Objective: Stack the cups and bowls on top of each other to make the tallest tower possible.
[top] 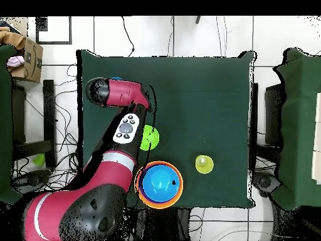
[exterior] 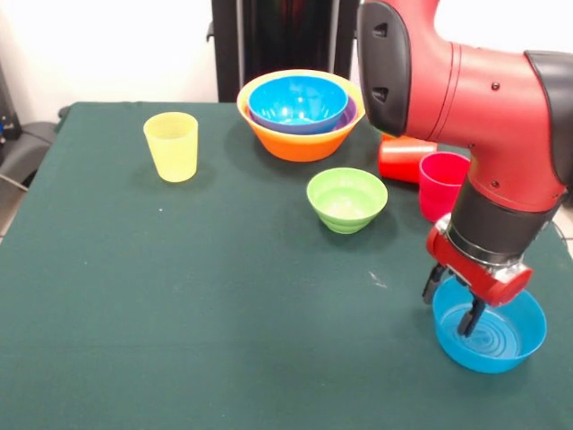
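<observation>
My gripper (exterior: 451, 305) is open and lowered over the left rim of a blue bowl (exterior: 501, 336) at the near right. One finger is outside the rim and one inside. A stack of nested bowls (exterior: 300, 134) stands at the far middle: a large yellow-orange one, a purple one, a blue one innermost. A small green bowl (exterior: 346, 199) sits in front of it. A yellow cup (exterior: 171, 146) stands upright at the far left. A red-orange cup (exterior: 405, 159) lies on its side beside an upright magenta-pink cup (exterior: 441, 184), both partly behind my arm.
In the overhead view my arm (top: 119, 135) covers the gripper and most of the blue bowl (top: 117, 79). The green bowl (top: 149, 137), the yellow cup (top: 204, 164) and the nested bowls (top: 160, 184) show there. The green tablecloth (exterior: 179, 296) covers the table.
</observation>
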Controlling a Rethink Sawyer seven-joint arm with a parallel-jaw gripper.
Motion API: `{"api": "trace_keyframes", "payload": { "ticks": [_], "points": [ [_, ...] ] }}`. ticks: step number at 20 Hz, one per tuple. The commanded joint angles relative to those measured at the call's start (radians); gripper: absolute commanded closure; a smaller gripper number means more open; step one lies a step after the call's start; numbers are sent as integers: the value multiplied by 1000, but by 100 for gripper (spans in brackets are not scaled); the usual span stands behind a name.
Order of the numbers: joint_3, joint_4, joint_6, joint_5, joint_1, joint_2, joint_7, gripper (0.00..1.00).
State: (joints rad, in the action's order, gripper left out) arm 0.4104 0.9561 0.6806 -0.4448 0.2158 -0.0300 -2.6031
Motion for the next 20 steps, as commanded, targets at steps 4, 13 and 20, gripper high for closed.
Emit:
{"api": "trace_keyframes", "payload": {
  "ticks": [4, 13, 20],
  "points": [
    [-57, 25, 104, -10, 0, -9, -160, 100],
    [-72, 64, 82, -16, -7, -27, -144, 100],
    [-79, 81, 79, -17, -9, -39, -142, 100]
  ]
}}
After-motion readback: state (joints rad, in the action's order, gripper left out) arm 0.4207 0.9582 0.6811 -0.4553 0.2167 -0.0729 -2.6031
